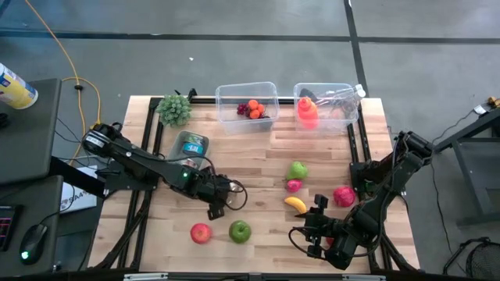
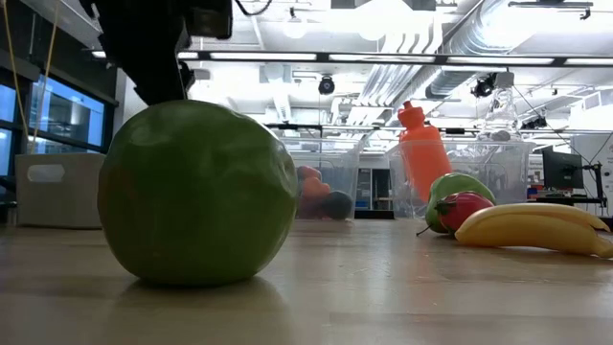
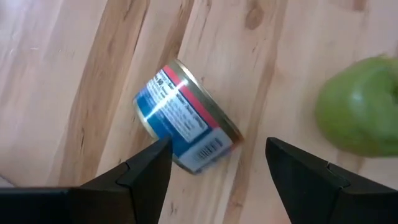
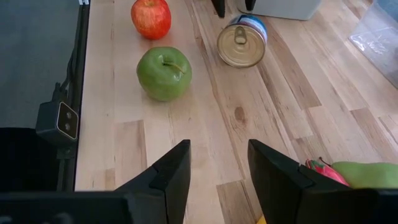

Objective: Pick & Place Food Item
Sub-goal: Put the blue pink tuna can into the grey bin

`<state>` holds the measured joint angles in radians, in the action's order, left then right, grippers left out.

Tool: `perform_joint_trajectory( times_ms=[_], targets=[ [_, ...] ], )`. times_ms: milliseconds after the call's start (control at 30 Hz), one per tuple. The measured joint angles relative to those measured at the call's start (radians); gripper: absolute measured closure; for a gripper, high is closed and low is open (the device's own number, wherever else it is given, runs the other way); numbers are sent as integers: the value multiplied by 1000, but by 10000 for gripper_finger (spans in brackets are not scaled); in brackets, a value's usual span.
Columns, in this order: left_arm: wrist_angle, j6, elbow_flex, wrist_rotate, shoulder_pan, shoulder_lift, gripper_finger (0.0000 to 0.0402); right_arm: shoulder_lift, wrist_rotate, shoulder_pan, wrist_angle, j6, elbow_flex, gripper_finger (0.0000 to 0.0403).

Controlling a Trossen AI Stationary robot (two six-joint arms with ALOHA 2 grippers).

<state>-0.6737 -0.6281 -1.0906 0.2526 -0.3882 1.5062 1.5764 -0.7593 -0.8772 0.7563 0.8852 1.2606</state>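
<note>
Green apple (image 2: 196, 192) fills my low camera. My left gripper (image 3: 214, 165) hangs partly open and empty over the can (image 3: 186, 118), which lies on its side: rigid, slick, rolls. I'd pinch across its ends. Right gripper (image 4: 217, 165) waits open.

From my station I can read almost nothing here. The can (image 3: 184, 118) in my left wrist view carries a blue and white label with a red band, some lines of white print and a barcode, but the print is too blurred for me to make out a word or a number. In my right wrist view I see its plain metal lid with the pull ring and part of the blue label. The yellow container (image 1: 16, 86) at the high view's edge has coloured marks I cannot read. On the bins, the bottle and the fruit I find no lettering.
</note>
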Motion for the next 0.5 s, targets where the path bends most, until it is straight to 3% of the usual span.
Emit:
perform_joint_trajectory(
  times_ms=[200, 500],
  targets=[
    [-2, -16, -4, 7, -1, -81, 151, 0, 0, 0, 0, 0, 0, 254],
    [-29, -317, -3, 41, 14, -68, 151, 0, 3, 0, 0, 1, 0, 254]
  ],
)
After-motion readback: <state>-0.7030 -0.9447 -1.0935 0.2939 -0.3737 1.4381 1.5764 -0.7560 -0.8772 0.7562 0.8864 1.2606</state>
